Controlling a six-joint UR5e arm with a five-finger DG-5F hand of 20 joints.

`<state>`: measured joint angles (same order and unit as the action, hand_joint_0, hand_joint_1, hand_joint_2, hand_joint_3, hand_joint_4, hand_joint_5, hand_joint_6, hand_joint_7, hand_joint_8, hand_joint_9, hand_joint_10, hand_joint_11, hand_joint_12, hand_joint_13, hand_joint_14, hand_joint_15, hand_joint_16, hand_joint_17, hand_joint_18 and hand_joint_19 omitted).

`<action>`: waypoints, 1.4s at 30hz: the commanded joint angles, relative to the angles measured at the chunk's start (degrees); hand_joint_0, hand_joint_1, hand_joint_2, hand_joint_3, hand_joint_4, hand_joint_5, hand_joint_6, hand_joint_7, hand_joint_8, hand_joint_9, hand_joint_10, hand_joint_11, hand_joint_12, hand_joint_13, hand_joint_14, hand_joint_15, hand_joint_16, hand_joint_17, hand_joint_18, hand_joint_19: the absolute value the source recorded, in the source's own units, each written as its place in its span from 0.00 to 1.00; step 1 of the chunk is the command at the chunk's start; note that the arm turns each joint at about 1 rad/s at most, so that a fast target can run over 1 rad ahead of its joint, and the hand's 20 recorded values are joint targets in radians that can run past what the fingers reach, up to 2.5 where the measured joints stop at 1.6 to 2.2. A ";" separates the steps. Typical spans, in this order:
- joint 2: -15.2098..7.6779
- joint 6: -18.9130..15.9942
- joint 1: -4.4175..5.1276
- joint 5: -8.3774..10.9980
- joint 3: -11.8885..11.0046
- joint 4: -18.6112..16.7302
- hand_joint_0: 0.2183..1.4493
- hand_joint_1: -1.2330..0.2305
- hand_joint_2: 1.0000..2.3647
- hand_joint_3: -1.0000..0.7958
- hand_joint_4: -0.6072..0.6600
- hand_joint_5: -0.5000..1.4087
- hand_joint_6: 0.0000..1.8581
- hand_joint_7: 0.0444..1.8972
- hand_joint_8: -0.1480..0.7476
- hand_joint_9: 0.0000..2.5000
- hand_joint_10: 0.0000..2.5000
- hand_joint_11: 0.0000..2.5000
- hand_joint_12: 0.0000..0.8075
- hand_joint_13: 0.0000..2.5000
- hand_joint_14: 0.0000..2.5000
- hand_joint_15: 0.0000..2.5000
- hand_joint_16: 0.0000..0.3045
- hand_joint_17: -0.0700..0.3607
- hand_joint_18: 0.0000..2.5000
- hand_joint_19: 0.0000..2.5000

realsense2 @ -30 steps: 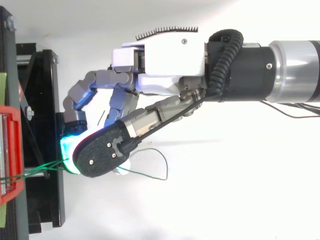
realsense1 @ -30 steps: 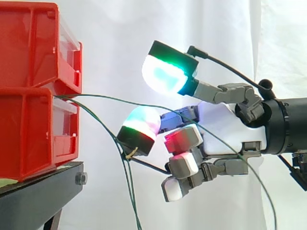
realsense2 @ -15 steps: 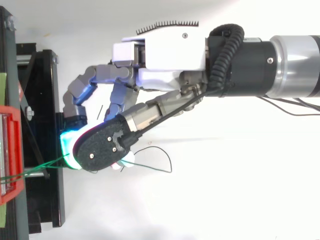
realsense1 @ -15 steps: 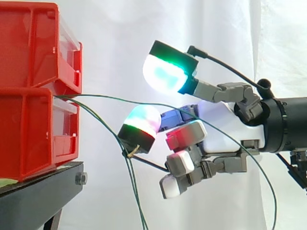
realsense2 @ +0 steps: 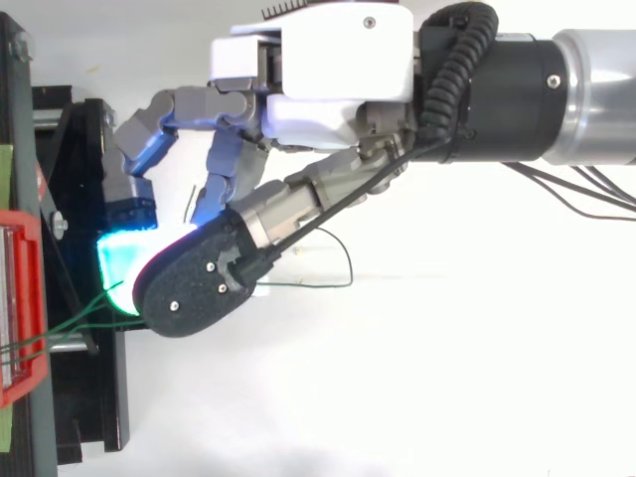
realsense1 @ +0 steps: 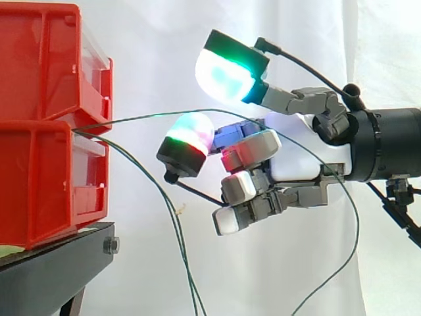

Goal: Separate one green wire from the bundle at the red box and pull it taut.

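Observation:
Two stacked red bins [realsense1: 39,66] stand at the left on a black stand [realsense1: 52,270]. Several thin green wires come out between them. One green wire [realsense1: 145,117] runs almost level from the bins, lies over the top of a glowing fingertip [realsense1: 187,135], passes the palm and loops down on the right. The other wires [realsense1: 151,187] hang down apart from it. My hand [realsense1: 299,155] is level with the bins, its thumb pad [realsense1: 227,72] held clear above the wire and its lower fingers curled in. From above, the hand [realsense2: 338,60] reaches toward the red bin [realsense2: 20,308], where the wire [realsense2: 75,323] leaves.
A white curtain hangs behind the work. The black stand [realsense2: 89,397] juts out under the bins, close to the fingertips. The slack wire loop [realsense2: 338,268] lies below the hand.
The hand has risen and tilted, lifting one green wire on a fingertip from a sag to nearly level. The rest of the bundle stayed hanging, now clear below that fingertip.

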<state>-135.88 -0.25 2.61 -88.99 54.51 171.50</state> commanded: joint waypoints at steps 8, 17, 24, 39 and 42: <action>0.01 0.60 0.47 0.31 -0.02 0.50 0.30 0.38 0.00 0.29 0.63 0.14 0.45 0.46 0.52 0.54 0.00 0.59 0.43 0.42 0.01 0.21 0.16 0.42 0.36 0.15; 0.01 0.95 0.56 0.40 -0.02 0.50 0.31 0.38 0.00 0.31 0.63 0.15 0.46 0.46 0.51 0.57 0.00 0.64 0.43 0.43 0.01 0.22 0.16 0.42 0.36 0.15; 0.01 1.04 0.56 0.40 -0.02 0.50 0.32 0.39 0.01 0.34 0.63 0.15 0.46 0.48 0.51 0.57 0.00 0.66 0.43 0.43 0.01 0.22 0.16 0.42 0.36 0.15; 0.01 1.39 0.12 -0.04 -1.60 2.61 0.31 0.39 0.01 0.41 0.60 0.15 0.47 0.48 0.52 0.57 0.00 0.66 0.43 0.43 0.01 0.22 0.16 0.42 0.36 0.16; 0.01 1.48 0.03 -0.13 -2.39 3.93 0.31 0.39 0.02 0.46 0.57 0.15 0.48 0.49 0.51 0.57 0.00 0.66 0.43 0.43 0.01 0.22 0.16 0.42 0.36 0.15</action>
<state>-135.86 1.08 2.73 -89.07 52.92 174.15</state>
